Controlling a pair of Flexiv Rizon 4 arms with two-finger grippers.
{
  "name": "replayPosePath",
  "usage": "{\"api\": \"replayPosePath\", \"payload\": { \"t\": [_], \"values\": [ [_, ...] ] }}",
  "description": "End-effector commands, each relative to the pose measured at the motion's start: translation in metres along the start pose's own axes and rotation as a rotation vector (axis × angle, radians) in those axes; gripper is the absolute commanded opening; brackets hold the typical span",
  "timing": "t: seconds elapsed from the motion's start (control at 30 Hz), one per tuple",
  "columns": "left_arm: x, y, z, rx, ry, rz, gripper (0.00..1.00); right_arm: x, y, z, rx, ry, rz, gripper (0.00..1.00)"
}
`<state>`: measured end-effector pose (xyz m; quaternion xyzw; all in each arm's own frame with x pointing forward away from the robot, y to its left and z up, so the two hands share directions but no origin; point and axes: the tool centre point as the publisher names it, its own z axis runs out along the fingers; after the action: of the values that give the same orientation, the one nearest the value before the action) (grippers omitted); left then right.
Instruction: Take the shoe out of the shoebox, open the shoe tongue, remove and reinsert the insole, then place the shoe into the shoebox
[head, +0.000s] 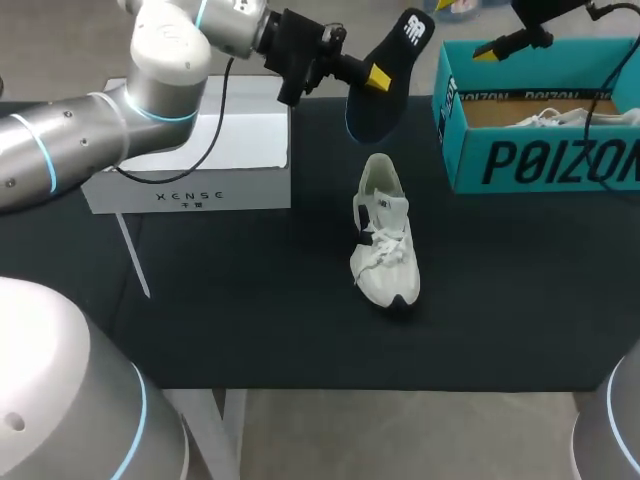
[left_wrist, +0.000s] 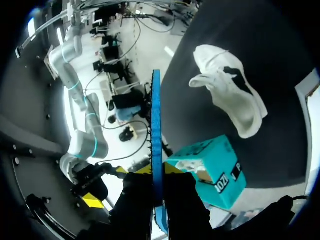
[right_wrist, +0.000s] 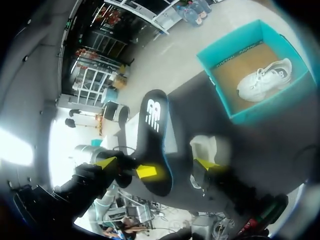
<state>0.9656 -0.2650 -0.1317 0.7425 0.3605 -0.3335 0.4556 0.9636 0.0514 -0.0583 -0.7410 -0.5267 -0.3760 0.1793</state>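
The head camera sits high behind the robot and looks down and forward over the whole black table, wide enough to take in the shoe at the middle and the shoebox at the far right. The left wrist camera rides close behind the left gripper, sighting along the insole edge-on — beyond it, shoe and shoebox lie well off. The right wrist camera hangs high over the table's far right, facing down into the shoebox and leftward to the insole. All three views share shoe, shoebox and insole.
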Motion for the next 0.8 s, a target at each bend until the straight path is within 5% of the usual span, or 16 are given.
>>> {"api": "replayPosePath", "payload": {
  "t": [0.03,0.13,0.57,0.8],
  "values": [
    [-0.009,0.001,-0.004,-0.04,-0.084,0.261,0.0,-0.003,-0.001,0.002,-0.007,0.003,0.008,1.0],
    [-0.013,0.0,-0.004,-0.134,-0.159,0.3,0.0,-0.003,-0.001,0.002,-0.007,0.002,0.012,1.0],
    [-0.013,0.0,-0.004,-0.134,-0.159,0.3,0.0,-0.006,0.005,-0.001,-0.016,0.013,0.044,1.0],
    [-0.03,0.016,-0.019,-0.317,0.002,0.774,0.0,-0.007,0.004,0.001,-0.013,0.012,0.052,1.0]
  ]
}}
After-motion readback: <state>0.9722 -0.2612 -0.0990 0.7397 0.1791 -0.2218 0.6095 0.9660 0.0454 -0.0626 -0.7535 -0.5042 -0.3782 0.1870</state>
